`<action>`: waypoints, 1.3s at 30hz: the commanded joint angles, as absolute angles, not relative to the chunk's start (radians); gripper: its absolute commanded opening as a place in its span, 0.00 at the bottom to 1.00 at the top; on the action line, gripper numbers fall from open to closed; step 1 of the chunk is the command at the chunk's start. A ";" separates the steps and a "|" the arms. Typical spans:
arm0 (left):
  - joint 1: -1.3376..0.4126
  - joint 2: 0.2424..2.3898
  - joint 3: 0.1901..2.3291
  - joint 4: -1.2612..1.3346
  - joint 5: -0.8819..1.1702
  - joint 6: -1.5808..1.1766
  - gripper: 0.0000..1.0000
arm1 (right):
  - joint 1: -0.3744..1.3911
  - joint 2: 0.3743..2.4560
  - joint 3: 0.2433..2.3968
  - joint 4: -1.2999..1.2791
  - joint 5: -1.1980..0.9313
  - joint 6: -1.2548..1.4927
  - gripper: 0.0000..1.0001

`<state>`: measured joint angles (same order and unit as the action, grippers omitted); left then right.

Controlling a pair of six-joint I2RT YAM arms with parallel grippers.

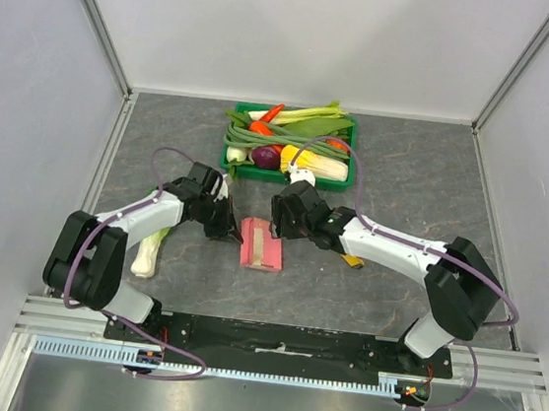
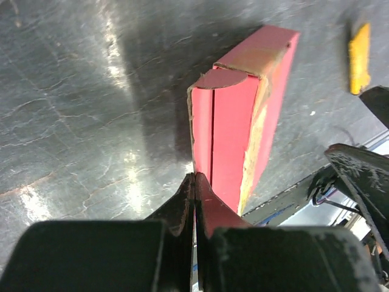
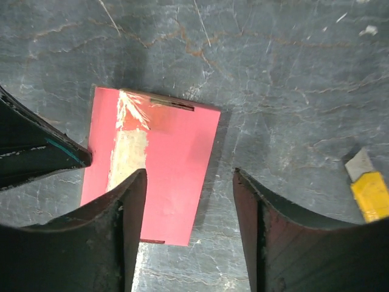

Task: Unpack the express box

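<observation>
One express box (image 1: 262,244) lies flat on the tabletop (image 1: 406,181), about midway between the left and right edges and closer to the near edge than the far one. Its pink top carries a pale torn strip (image 3: 129,149), and a rounded tab (image 2: 217,79) shows at one end, so the box looks closed, with the opening step only just in hand.

Two tools work at it. The left tool (image 2: 194,185) is fully closed, its tips pressed together right at the box's left side seam. Whether a thin flap is pinched between them cannot be told. The right tool (image 3: 189,176) is wide open and holds nothing. One finger hangs over the box's right part and the other over bare tabletop beside it.

By the look of it, the next move calls for the right tool to press or clamp the box steady while the left works the flap loose along that seam. A slip there would likely just push the light box sideways.

Counted otherwise: one green crate (image 1: 248,173) of vegetables at the middle of the far edge, one loose leek (image 1: 148,254) toward the near left corner, and one small yellow item (image 3: 372,194), perhaps a cutter, to the right of the box.
</observation>
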<state>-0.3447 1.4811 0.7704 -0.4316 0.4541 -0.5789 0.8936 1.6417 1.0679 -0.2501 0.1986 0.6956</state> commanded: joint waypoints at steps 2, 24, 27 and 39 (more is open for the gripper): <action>-0.350 1.404 0.848 -0.503 0.471 -0.519 0.02 | 0.914 1.597 1.138 -0.267 0.224 0.629 0.73; -0.350 1.373 0.925 -0.560 0.520 -0.502 0.02 | 0.969 1.712 1.134 -0.273 0.176 0.640 0.55; -0.350 1.373 0.936 -0.574 0.500 -0.486 0.02 | 0.968 1.694 1.100 -0.279 0.195 0.664 0.52; -0.351 1.396 0.901 -0.566 0.489 -0.468 0.13 | 0.968 1.674 1.068 -0.278 0.235 0.641 0.60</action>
<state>-0.3485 1.3979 0.9100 -0.5804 0.4740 -0.5034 0.9684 1.6875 1.0344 -0.2939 0.2192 0.6754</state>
